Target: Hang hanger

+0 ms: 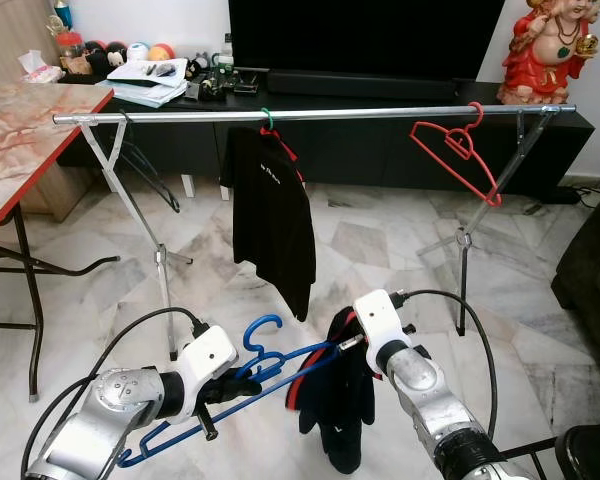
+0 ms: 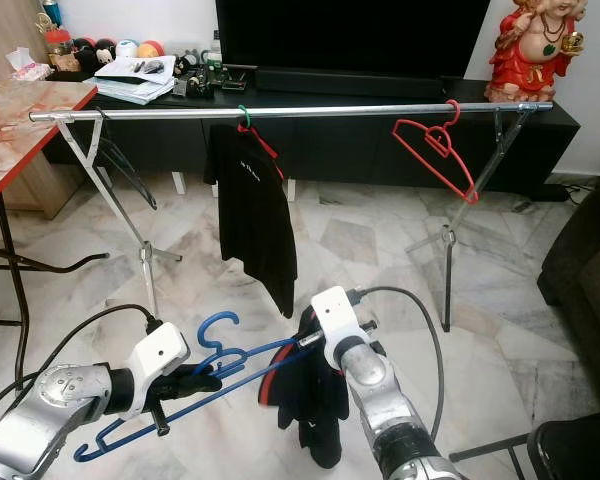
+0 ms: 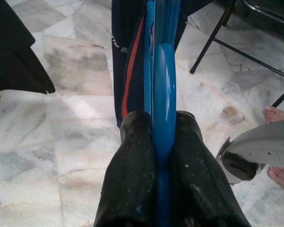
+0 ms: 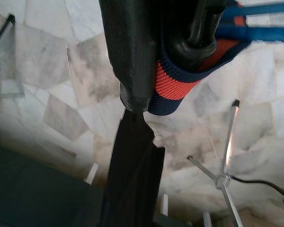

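My left gripper (image 1: 223, 388) is shut on the centre of a blue plastic hanger (image 1: 272, 362), at the base of its hook, held low in front of me with its hook up. In the left wrist view the blue hanger (image 3: 164, 85) runs between both black fingers (image 3: 132, 161). A dark garment (image 1: 338, 410) with a red and navy ribbed collar (image 4: 173, 82) hangs from the hanger's right end. My right gripper (image 1: 346, 345) is shut on that collar. Beyond stands a metal clothes rail (image 1: 380, 112), carrying a black shirt (image 1: 270, 215) and an empty red hanger (image 1: 460, 150).
A black wire hanger (image 1: 145, 165) hangs at the rail's left end. A red-edged table (image 1: 20, 130) stands on the left, a dark sofa (image 1: 592, 260) on the right. A black TV cabinet (image 1: 380, 95) and a red statue (image 1: 545, 50) stand behind. A person's foot (image 3: 277, 116) rests nearby.
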